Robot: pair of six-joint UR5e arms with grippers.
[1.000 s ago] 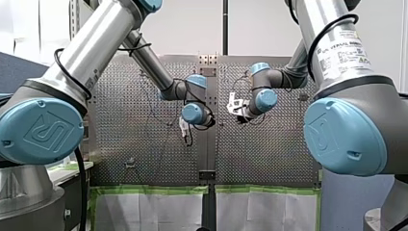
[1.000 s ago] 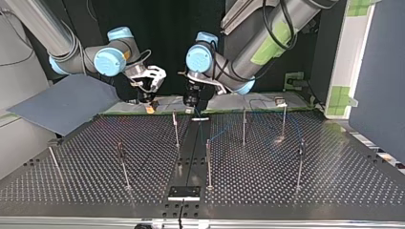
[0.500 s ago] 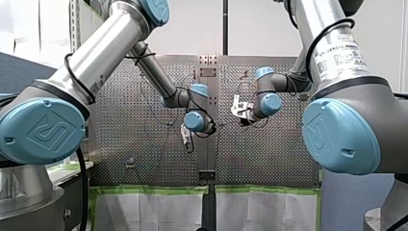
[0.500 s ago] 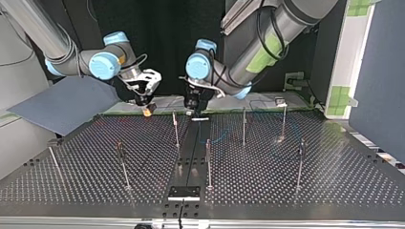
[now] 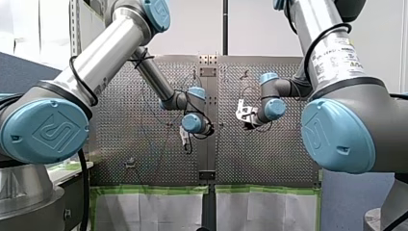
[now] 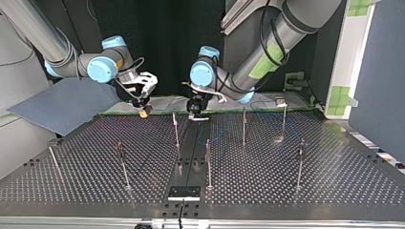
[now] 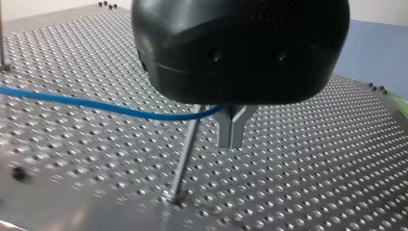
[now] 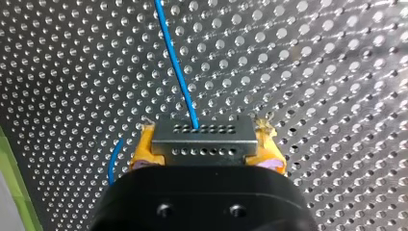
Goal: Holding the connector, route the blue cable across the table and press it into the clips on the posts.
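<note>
My right gripper (image 8: 206,151) clamps the connector (image 8: 202,134) between its yellow pads (image 8: 143,150), and the blue cable (image 8: 175,62) leaves the connector straight ahead. My left gripper (image 7: 231,139) has its metal fingers (image 7: 224,131) closed at the tips, the cable caught just above them.

Thin posts (image 6: 208,163) dot the perforated table (image 6: 71,191), top view; gaps lie open between them, and the frame's lower right corner has room.

My left arm (image 6: 282,28), upper right in the top view, and my right arm (image 6: 43,28), upper left, angle downward, left gripper (image 7: 231,142) with metal fingers (image 7: 225,130) pressed together, right gripper (image 8: 204,144) clamping the connector (image 8: 202,132).
</note>
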